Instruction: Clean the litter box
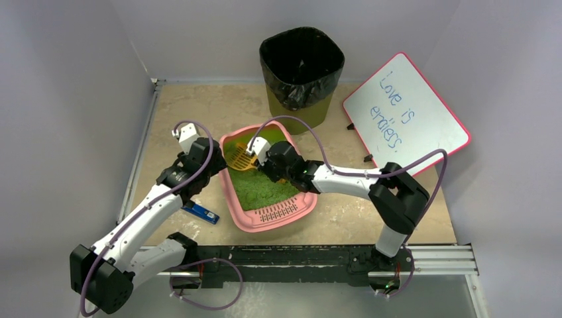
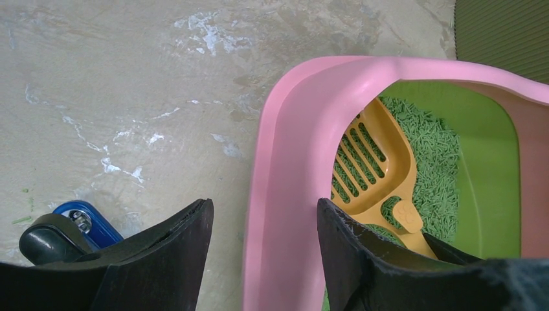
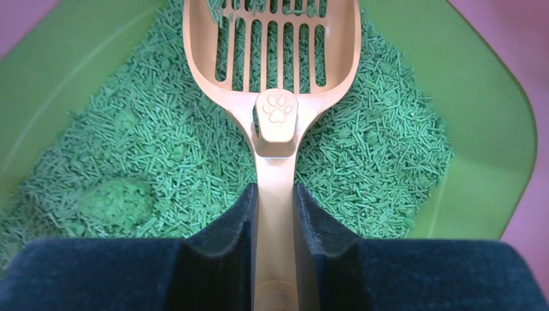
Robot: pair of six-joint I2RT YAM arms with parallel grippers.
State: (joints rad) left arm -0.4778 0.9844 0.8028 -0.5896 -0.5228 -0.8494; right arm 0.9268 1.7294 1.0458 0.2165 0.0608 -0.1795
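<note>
Your litter box [image 1: 268, 199], a shallow pink tray lined in green, sits mid-surface [image 1: 199, 112] between the two arms. Its slotted grate lip is at the near end. An olive bin [image 1: 301, 73] with a black bag stands just behind it.

Your right hand [image 3: 274, 194] is clamped on the handle of an orange slotted scoop [image 3: 272, 71]. The scoop head rests on the green pellet litter [image 3: 162, 149] at the far end of the box, and a rounded clump [image 3: 116, 202] lies closer to the near end.

Your left hand [image 2: 264, 207] has its fingers apart, straddling the box's left wall, one finger outside and one inside.

A small blue item [image 1: 201, 212] lies on the surface left of the box. A pink-edged whiteboard [image 1: 405, 112] is propped far right.
</note>
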